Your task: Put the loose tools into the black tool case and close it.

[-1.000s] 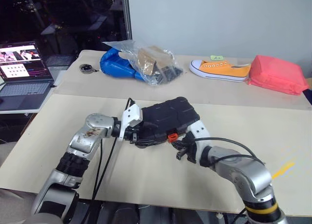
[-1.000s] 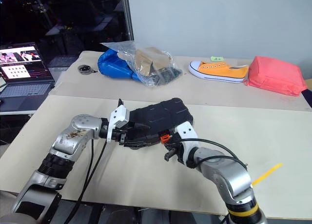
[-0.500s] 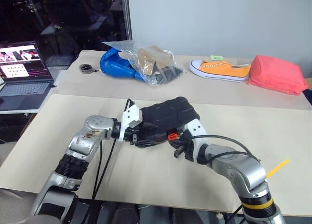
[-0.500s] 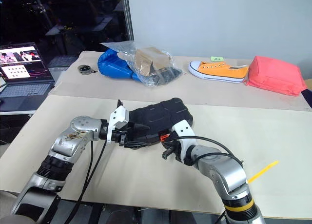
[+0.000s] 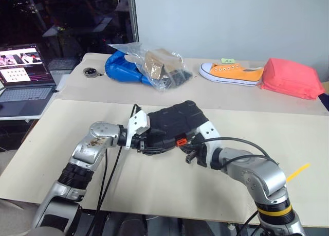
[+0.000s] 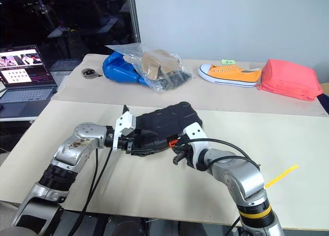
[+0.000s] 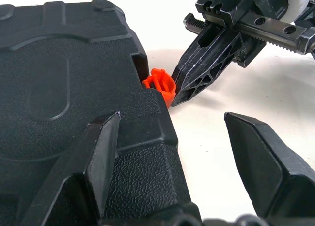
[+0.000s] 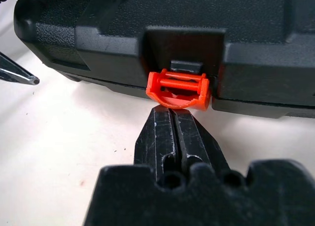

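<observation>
Black tool case [image 5: 172, 124] lies lid-down mid-table, left tool [image 7: 167, 162] spread over its left corner, right tool [image 8: 173, 118] pinched together at the orange latch [image 8: 179, 89]: tip may skid off, latch stays unsnapped.

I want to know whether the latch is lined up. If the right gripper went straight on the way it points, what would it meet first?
Most likely the orange latch on the black tool case. The shut right gripper points at its lower edge, tips touching or nearly so.
</observation>
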`<act>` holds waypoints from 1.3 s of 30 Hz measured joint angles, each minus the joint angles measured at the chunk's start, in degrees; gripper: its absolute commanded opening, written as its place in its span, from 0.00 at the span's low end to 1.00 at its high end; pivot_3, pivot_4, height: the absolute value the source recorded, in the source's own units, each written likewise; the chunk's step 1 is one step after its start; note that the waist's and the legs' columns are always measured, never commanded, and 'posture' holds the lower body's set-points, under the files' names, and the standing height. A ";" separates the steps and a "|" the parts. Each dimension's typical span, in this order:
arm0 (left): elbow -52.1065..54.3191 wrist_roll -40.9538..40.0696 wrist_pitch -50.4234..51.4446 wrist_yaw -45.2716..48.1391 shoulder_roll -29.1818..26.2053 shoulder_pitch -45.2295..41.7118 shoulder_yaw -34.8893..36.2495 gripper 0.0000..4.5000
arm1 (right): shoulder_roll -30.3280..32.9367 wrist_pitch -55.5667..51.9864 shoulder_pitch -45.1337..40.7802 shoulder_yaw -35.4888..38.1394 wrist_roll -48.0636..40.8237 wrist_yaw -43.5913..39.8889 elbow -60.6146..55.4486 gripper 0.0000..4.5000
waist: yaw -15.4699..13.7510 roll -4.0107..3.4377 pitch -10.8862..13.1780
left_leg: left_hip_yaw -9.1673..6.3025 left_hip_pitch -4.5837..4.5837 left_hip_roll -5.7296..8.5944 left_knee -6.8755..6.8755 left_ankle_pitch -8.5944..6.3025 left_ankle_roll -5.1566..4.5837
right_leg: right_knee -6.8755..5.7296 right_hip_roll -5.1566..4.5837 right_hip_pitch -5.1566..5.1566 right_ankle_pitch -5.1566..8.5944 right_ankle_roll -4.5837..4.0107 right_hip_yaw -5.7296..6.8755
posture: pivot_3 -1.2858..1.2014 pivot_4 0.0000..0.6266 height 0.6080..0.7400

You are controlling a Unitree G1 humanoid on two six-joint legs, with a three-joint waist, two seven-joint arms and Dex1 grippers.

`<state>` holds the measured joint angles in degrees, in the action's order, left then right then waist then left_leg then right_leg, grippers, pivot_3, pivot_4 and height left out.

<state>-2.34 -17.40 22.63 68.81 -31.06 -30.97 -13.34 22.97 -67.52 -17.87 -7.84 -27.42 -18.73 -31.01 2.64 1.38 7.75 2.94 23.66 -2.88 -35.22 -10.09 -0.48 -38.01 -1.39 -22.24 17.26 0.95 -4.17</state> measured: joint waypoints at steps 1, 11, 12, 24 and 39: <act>0.03 0.00 0.00 0.00 0.00 0.03 0.00 0.81 | 0.00 -0.31 -0.25 0.11 -0.14 0.04 0.00 0.00 | 0.00 0.00 0.00 | 0.00 0.00 0.00 0.00 0.00 0.00 | 0.00 0.00 0.00 0.00 0.00 0.00 | 0.52 0.24 1.00; 0.29 0.00 0.02 -0.12 0.01 0.39 -0.31 0.81 | -0.83 -1.06 -4.89 1.91 -0.86 0.23 -1.14 0.00 | 0.01 0.00 0.00 | -0.01 -0.04 -0.02 0.00 0.00 0.00 | 0.00 0.01 0.02 0.01 0.01 0.01 | 0.52 0.24 1.00; 0.49 0.00 0.02 -0.14 0.02 0.41 -0.35 0.81 | -1.19 -0.54 -5.58 1.87 -0.67 0.29 -1.05 0.00 | -0.11 0.00 -0.01 | -0.01 -0.03 -0.01 0.01 0.00 0.00 | 0.00 0.01 0.03 0.01 0.01 0.02 | 0.52 0.24 1.00; 1.77 -0.48 0.91 -0.70 0.01 1.14 -0.29 0.81 | -1.54 6.98 -1.72 1.68 1.31 -1.95 0.31 0.00 | -0.24 -0.01 -0.01 | 0.00 0.06 0.03 0.03 -0.01 0.00 | 0.07 -0.05 0.02 -0.07 -0.13 0.05 | 0.52 0.24 1.00; 18.56 -16.75 13.46 -11.53 0.09 13.74 17.08 1.00 | 12.03 29.93 18.27 20.58 -3.15 -19.94 -7.82 0.74 | -0.04 0.02 0.04 | 0.00 0.10 0.02 0.33 -0.02 0.01 | 0.31 -0.14 0.01 -0.04 -0.10 0.01 | 0.52 0.24 1.00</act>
<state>16.22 -34.16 36.09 57.28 -30.97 -17.23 3.74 35.00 -37.59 0.40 12.74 -30.57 -38.67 -38.83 2.59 1.40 7.79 2.94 23.75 -2.86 -34.89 -10.11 -0.47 -37.70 -1.53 -22.23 17.22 0.85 -4.17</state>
